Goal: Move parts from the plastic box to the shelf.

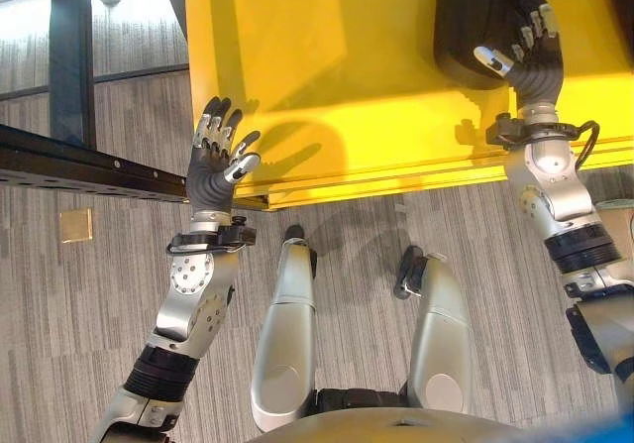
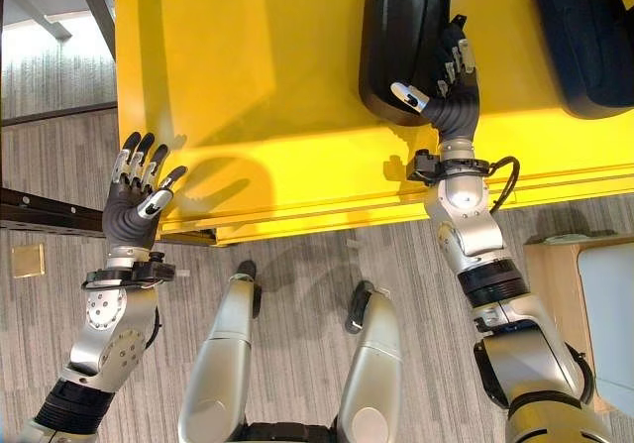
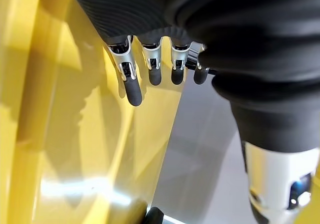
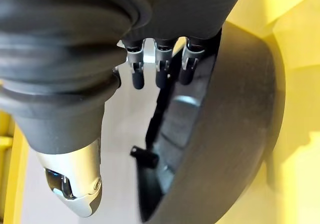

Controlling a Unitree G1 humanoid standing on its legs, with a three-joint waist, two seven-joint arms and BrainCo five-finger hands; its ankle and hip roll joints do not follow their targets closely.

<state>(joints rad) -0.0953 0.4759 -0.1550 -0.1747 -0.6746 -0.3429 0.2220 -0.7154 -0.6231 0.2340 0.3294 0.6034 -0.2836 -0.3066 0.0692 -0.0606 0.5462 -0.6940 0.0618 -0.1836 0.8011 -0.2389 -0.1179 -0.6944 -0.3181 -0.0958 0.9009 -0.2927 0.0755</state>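
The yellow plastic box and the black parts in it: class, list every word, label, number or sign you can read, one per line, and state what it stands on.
None: no text is legible in any view.
Yellow plastic box: plain walls, no print.
Black part at the right hand: no label visible.
Second black part: none.
Left hand: none.

I see grey carpet (image 1: 89, 294) with a fine ribbed weave across the floor below me. A dark metal rail (image 1: 69, 166) with small bolt holes runs in from my left, and a dark upright post (image 1: 71, 47) rises behind it. A small brass floor plate (image 1: 75, 225) is set in the carpet near the rail. At far right stands a pale wooden unit (image 2: 565, 284) with a white top. Bright light falls across the carpet's far left corner.
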